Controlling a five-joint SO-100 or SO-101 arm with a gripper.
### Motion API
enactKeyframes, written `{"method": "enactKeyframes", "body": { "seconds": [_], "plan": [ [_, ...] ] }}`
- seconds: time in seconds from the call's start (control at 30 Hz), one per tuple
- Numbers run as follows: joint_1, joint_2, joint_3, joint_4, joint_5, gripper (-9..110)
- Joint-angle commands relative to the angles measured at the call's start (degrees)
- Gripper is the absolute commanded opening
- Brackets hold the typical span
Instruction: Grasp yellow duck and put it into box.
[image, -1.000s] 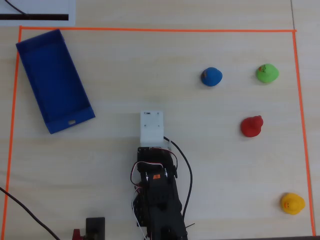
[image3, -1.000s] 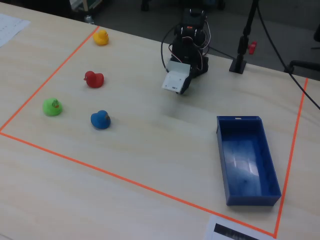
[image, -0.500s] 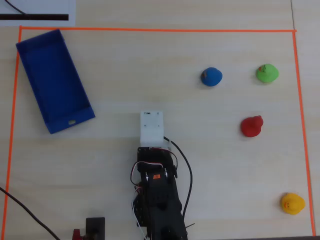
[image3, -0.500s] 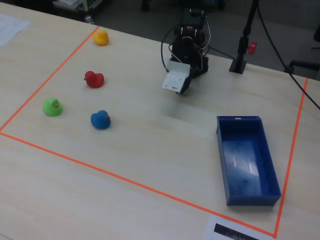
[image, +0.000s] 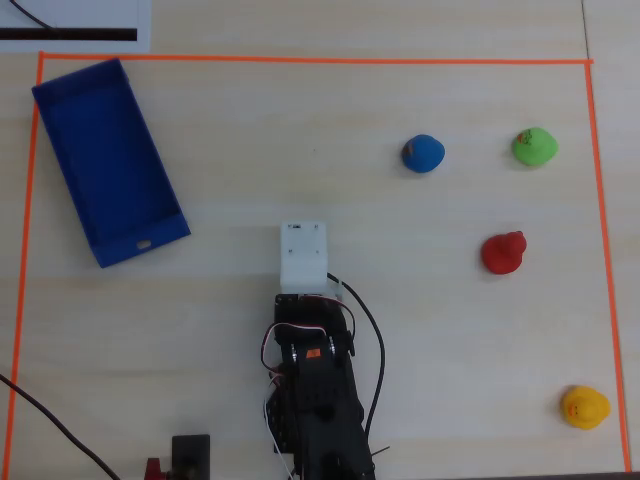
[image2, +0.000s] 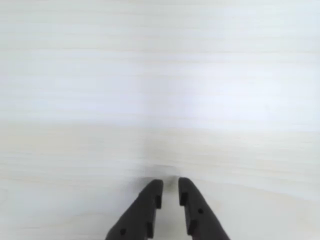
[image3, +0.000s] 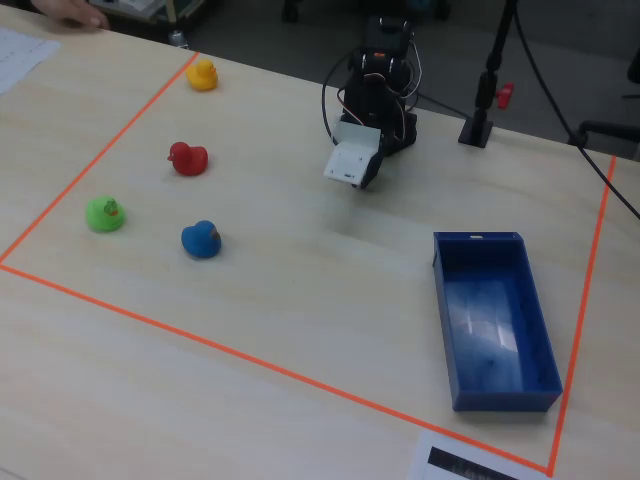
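Jaws nearly closed, empty, over bare counter (image2: 160, 75). Approach not started. Yellow duck (image: 585, 407) sits well off to their right in the overhead view, box (image: 108, 160) far left. Next: swing toward duck, open.

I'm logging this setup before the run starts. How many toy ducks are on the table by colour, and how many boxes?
Yellow duck: 1
Red duck: 1
Green duck: 1
Blue duck: 1
Blue box: 1
Total: 5 things, 4 ducks and 1 box
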Motion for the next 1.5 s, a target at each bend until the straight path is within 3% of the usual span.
{"method": "enactKeyframes", "body": {
  "seconds": [0.0,1.2,1.27,1.47],
  "plan": [
    [-0.44,-0.09,0.09,0.79,0.62,0],
    [-3.43,-0.09,0.18,0.62,0.09,0],
    [-3.25,-0.09,0.18,-3.69,-4.39,0],
    [4.66,-2.29,-1.05,-32.34,-2.72,0]
  ]
}}
